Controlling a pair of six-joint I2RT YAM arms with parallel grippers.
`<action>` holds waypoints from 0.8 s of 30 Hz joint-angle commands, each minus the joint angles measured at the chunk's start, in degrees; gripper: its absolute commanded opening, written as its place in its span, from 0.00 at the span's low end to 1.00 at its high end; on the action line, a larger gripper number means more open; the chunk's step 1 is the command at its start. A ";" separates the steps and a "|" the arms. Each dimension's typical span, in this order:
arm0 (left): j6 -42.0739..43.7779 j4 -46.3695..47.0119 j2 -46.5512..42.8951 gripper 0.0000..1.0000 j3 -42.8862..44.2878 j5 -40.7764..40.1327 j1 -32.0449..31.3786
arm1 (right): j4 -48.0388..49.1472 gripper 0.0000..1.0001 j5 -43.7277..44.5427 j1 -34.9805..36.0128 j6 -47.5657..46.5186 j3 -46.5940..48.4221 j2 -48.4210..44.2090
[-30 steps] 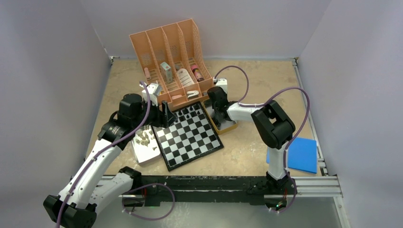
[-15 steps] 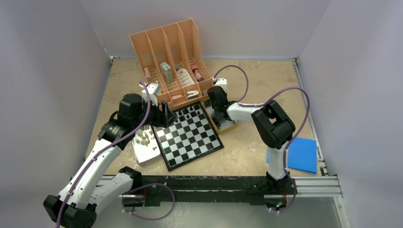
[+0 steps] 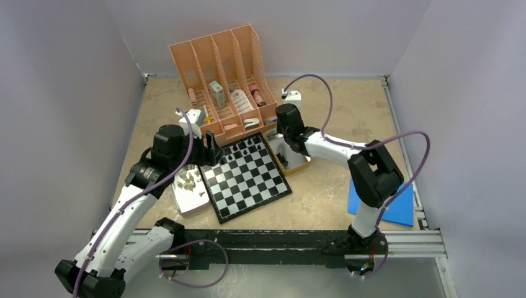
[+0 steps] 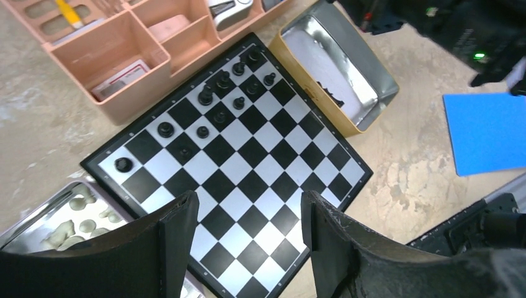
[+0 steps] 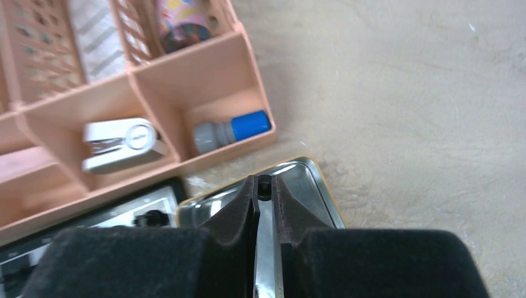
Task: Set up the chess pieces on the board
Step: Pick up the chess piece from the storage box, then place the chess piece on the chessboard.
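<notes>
the right gripper point(image 5: 264, 190) is clenched on a small black piece point(image 5: 264, 182), and only the piece's rounded top shows between the very tips of the fingers. just beyond the tips lies the gold-rimmed tray point(image 5: 319, 186). ahead of them and to their left stands the pink organiser point(image 5: 192, 93), and a corner of the board point(image 5: 118, 211) sits low to their left. the hold looks thin, so the piece could twist or drop out on the way across, most likely if the arm swings quickly or the piece brushes the tray wall. at the board, the black pieces point(image 4: 220, 93) already standing along its organiser side leave little room, and the fingers could tip a neighbour while setting this one down. the left arm is close to that same edge, so the two arms could meet there. seen from above, the right arm reaches forward and inward, forearm stretched low, wrist bent down over the tray. the left arm is folded with its elbow high. the left gripper point(image 4: 248, 205) hangs released and empty above the board, with squares showing between its fingers. pale pieces point(image 4: 65, 233) lie in the silver tray point(image 4: 59, 197) beside its left finger
</notes>
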 commanded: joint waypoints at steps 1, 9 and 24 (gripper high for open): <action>-1.23 -1.07 -3.79 0.61 1.53 -5.74 -0.17 | -0.50 0.06 -2.75 2.16 0.71 0.25 -5.19; -2.50 -2.39 -10.33 0.62 1.29 -10.84 -0.17 | -0.77 0.07 -5.32 11.61 3.13 1.78 -6.73; -4.08 -3.99 -20.66 0.61 6.78 -13.03 -0.17 | 0.87 0.07 -8.74 25.30 5.61 12.78 4.58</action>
